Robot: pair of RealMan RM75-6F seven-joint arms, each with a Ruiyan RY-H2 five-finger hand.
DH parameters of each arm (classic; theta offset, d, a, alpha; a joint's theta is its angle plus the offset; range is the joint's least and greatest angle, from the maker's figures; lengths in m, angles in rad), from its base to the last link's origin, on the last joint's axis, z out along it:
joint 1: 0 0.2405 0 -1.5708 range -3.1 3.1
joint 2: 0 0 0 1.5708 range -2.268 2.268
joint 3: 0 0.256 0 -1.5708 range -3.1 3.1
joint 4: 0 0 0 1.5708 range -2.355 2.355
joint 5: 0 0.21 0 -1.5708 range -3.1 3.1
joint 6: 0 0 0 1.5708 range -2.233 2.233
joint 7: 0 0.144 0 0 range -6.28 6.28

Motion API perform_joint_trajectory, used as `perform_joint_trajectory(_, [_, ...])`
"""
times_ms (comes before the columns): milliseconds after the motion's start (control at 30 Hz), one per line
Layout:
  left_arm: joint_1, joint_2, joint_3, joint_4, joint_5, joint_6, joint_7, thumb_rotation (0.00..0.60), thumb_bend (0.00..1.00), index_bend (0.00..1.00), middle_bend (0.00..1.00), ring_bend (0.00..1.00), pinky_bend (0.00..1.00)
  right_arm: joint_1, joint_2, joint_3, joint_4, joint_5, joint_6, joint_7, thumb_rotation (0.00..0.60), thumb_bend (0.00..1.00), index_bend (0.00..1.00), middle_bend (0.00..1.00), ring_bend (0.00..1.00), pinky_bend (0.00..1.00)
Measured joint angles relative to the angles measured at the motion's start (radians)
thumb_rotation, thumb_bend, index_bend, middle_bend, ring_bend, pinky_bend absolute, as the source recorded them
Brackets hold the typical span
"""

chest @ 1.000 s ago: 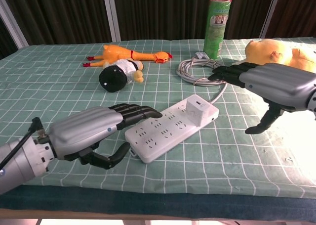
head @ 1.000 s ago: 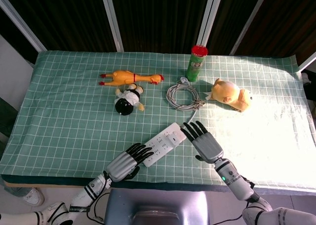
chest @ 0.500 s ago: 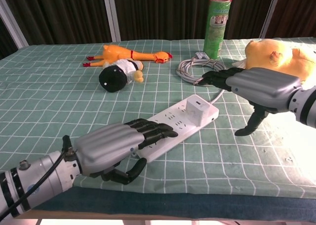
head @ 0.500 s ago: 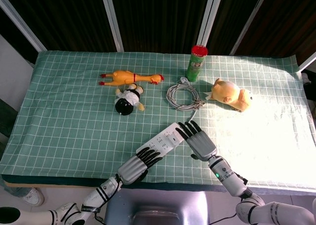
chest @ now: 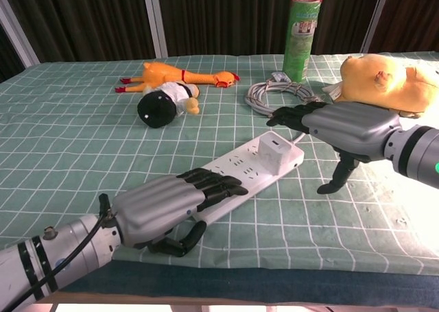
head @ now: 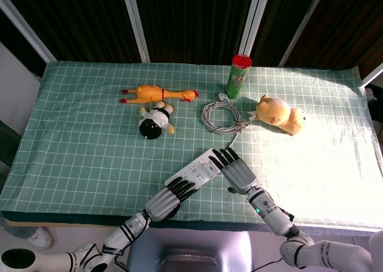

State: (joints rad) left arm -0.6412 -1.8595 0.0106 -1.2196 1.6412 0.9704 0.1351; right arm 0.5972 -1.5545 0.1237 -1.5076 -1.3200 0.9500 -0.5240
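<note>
— From the head view, what do you see?

— My left hand [head: 166,200] lies at the lower middle of the frame, fingers laid flat over the near end of the long white plastic power strip [head: 192,173]. My right hand [head: 237,171] sits just right of it, fingers spread and extended over the strip's far end. Neither grasps anything here. The strip runs diagonally on the green checked tablecloth [head: 78,140].

— And the risk?

— I judge that pressing one end could pivot the strip and drag its cord toward the coiled grey cable [head: 222,116] above.

— The chest view?

— My left hand [chest: 164,204] rests on the strip [chest: 241,172] at lower centre, thumb curled beneath the edge, fingers on top but not clamped. My right hand [chest: 339,127] hovers at the right, fingers apart, thumb pointing down to the cloth, near the white plug block [chest: 273,151].

— What could fail?

— If I lift with only the left, the strip may tip. A right-hand sweep could knock the yellow plush toy [chest: 384,82] or the tall green snack can [chest: 302,36] at upper right.
</note>
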Motion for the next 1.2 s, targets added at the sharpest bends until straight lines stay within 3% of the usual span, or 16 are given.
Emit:
perform_joint_trajectory(267, [-0.015, -0.009, 0.008, 0.028, -0.012, -0.008, -0.007, 0.599, 0.73, 0.00, 0.00, 0.00, 0.02, 0.029, -0.036, -0.007, 0.049, -0.017, 0.009, -0.031, 0.600, 0.16, 0.03, 0.06, 0.00, 0.10])
perform_joint_trajectory(600, [-0.020, -0.005, 0.022, 0.028, -0.021, -0.008, -0.007, 0.600, 0.73, 0.00, 0.00, 0.00, 0.02, 0.055, -0.097, -0.012, 0.130, -0.048, 0.043, -0.051, 0.600, 0.24, 0.27, 0.24, 0.06, 0.23])
perform_joint_trajectory(1200, [-0.016, 0.003, 0.038, 0.020, -0.032, 0.002, 0.000, 0.600, 0.73, 0.00, 0.00, 0.00, 0.02, 0.079, -0.184, -0.018, 0.253, -0.096, 0.086, -0.017, 0.600, 0.31, 0.45, 0.32, 0.21, 0.38])
